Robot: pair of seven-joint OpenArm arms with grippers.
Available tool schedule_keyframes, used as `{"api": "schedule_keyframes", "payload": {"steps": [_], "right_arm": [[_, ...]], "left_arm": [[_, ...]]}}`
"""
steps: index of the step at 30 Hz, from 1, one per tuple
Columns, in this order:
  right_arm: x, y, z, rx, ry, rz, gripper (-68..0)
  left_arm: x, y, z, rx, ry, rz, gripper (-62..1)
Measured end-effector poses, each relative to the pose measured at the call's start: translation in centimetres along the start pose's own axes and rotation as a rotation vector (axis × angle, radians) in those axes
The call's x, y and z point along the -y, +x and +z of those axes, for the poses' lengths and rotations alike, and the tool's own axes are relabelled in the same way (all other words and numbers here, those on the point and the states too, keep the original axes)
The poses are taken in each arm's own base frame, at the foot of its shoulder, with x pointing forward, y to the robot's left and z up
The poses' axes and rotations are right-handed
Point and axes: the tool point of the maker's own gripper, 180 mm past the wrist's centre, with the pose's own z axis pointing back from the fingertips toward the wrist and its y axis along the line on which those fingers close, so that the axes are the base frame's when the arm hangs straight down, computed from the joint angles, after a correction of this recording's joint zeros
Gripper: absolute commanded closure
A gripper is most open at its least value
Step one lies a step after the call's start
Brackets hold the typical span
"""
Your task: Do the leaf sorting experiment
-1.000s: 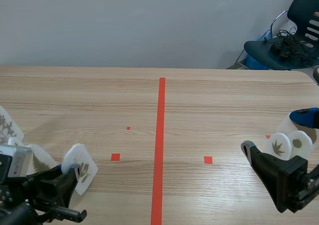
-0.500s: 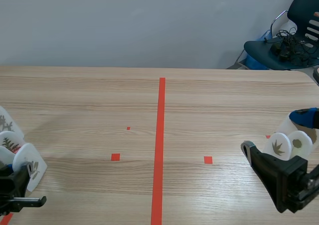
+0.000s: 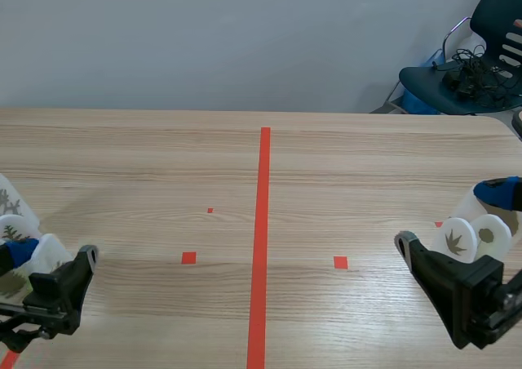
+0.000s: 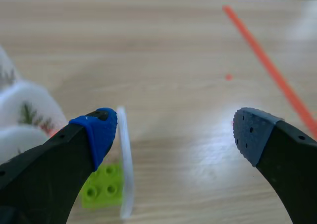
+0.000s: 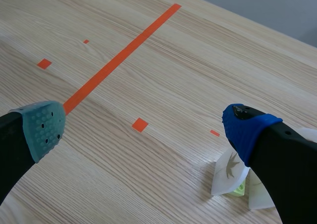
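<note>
Scene view: left hand [image 3: 51,256] gapes beside discs [image 3: 10,222].

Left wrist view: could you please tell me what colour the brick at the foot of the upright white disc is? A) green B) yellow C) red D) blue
A: the brick at the foot of the disc is lime green, with round studs showing.

My left pincer [image 3: 51,255] hangs low at my near left, its arm barely in view. Its two fingers are spread wide, the blue pad [image 4: 96,130] well apart from the dark one. My right pincer [image 3: 450,218] sits high at my right, fingers likewise spread wide, one pad grey-green [image 5: 43,127], the other blue.
</note>
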Motion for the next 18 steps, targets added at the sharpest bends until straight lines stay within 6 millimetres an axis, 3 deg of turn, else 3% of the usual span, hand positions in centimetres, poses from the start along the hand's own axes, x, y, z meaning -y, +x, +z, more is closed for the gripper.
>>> {"api": "schedule_keyframes", "payload": {"steps": [5,8,12,18], "right_arm": [[0.0,0.1,0.0,0.003,-0.001,-0.007,-67.9],[0.0,0.1,0.0,0.005,-0.001,-0.01,-67.9],[0.0,0.1,0.0,0.007,-0.001,-0.01,-67.9],[0.9,0.6,0.2,0.026,-0.024,-0.031,-67.9]], "left_arm": [[2.3,6.8,1.2,0.093,-0.131,-0.061,-62.3],[4.7,10.9,2.5,0.163,-0.262,-0.064,-62.3],[8.7,11.7,3.4,0.105,-0.426,-0.118,-62.3],[10.9,12.1,3.8,0.101,-0.483,-0.117,-62.3]]}}
